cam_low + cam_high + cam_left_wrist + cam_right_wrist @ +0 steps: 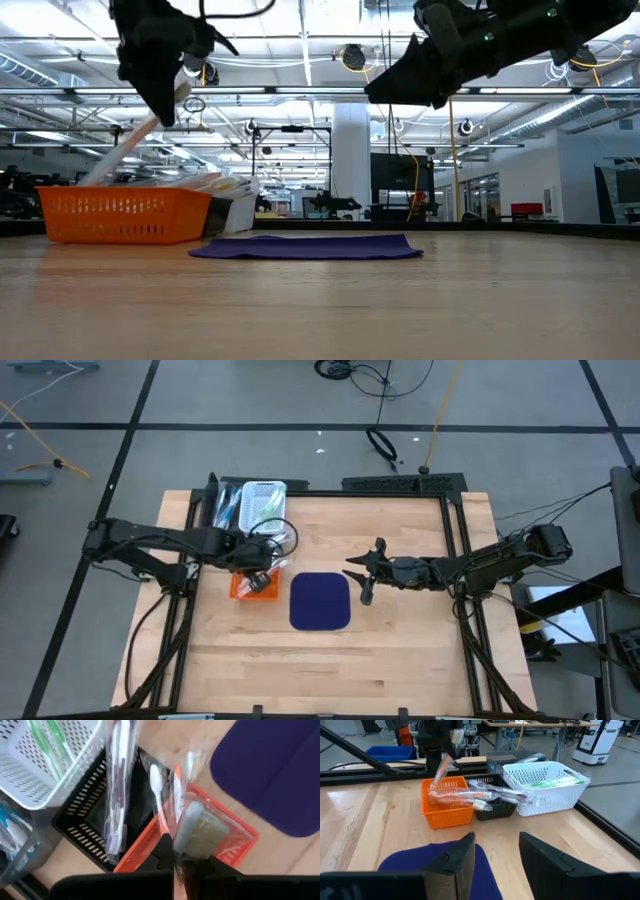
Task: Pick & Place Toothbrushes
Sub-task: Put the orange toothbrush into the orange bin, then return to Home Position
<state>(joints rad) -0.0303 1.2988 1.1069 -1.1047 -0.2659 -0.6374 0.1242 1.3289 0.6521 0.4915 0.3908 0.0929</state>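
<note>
Left end effector (262, 573) is closed on a clear-wrapped toothbrush (441, 770), tilted over the orange basket (445, 805). Right end effector (362, 578) stands open above the tabletop (400, 650).

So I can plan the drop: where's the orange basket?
High view: orange basket sits left of the blue mat, under the left gripper.
</note>
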